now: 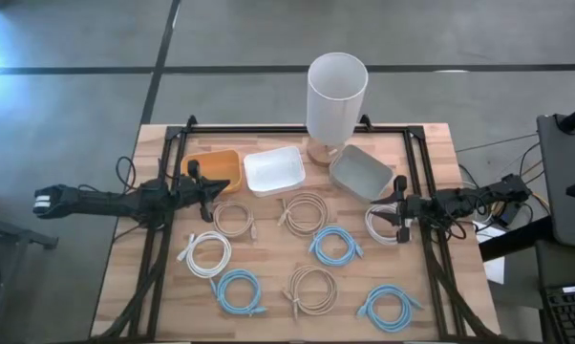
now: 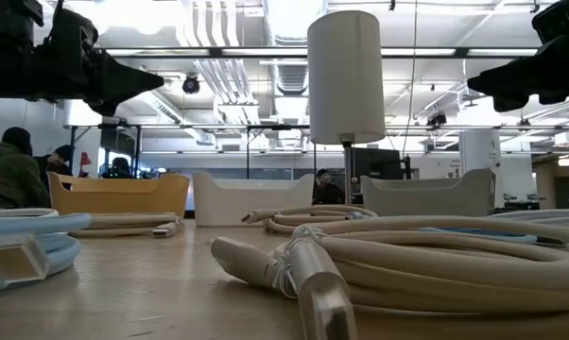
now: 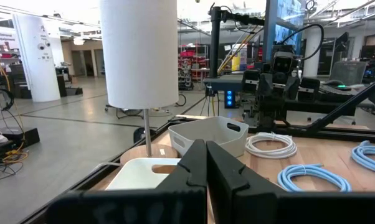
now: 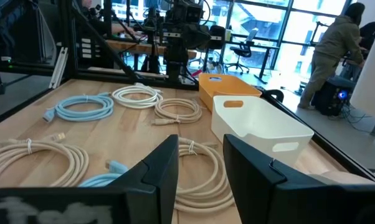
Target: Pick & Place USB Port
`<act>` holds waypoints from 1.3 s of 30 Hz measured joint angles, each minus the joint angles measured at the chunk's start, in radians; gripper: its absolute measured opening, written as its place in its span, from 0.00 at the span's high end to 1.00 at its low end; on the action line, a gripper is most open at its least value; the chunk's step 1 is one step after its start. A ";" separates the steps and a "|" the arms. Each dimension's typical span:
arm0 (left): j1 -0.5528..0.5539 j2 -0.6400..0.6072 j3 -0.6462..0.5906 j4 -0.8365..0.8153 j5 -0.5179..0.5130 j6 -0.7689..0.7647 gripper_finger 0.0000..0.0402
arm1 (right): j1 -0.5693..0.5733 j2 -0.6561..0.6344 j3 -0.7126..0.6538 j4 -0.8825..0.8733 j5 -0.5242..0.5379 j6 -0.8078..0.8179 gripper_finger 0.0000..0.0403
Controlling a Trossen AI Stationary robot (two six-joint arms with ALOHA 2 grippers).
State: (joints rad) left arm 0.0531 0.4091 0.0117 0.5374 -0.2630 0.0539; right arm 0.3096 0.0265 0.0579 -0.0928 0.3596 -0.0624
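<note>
Coiled USB cables are lying flat across the table, none in a bin.
- White coil is sitting near the right gripper, its loose end too small to tell the heading.
- Beige coil at centre: tied in loops, plug end trailing toward the white bin.
- Nearest beige coil in the low view: thick cream cord bound with a tie, plug lying toward the camera, long axis along the table.
- Blue coils are lying in the middle and front rows.

Left gripper is hovering beside the orange bin, fingers pressed together, holding nothing. Right gripper is hanging near the grey bin, fingers a little parted, holding nothing.

A lamp is standing behind the bins.
</note>
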 joint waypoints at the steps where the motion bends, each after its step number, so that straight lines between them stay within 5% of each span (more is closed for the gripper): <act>1: 0.000 0.000 0.000 0.001 0.000 0.003 1.00 | 0.000 0.000 0.000 0.000 0.000 0.001 0.69; 12: 0.000 0.000 0.000 -0.002 0.000 0.039 1.00 | 0.000 0.000 0.000 0.023 0.000 0.034 0.69; 24: 0.000 -0.002 0.000 0.030 0.001 0.053 1.00 | 0.000 0.001 0.000 0.350 0.008 -0.025 0.69; 30: 0.000 -0.001 0.007 0.040 0.045 0.074 1.00 | 0.000 0.001 0.000 0.374 0.008 -0.097 0.69; 35: 0.000 0.018 0.101 -0.010 0.044 0.077 0.96 | 0.000 0.002 0.000 0.394 0.010 -0.081 0.69; 39: 0.000 0.050 0.243 -0.233 0.037 0.084 0.84 | 0.000 0.007 0.007 0.441 0.011 -0.152 0.65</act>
State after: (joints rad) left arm 0.0529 0.4589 0.2546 0.3041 -0.2259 0.1379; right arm 0.3092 0.0334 0.0645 0.3479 0.3702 -0.2143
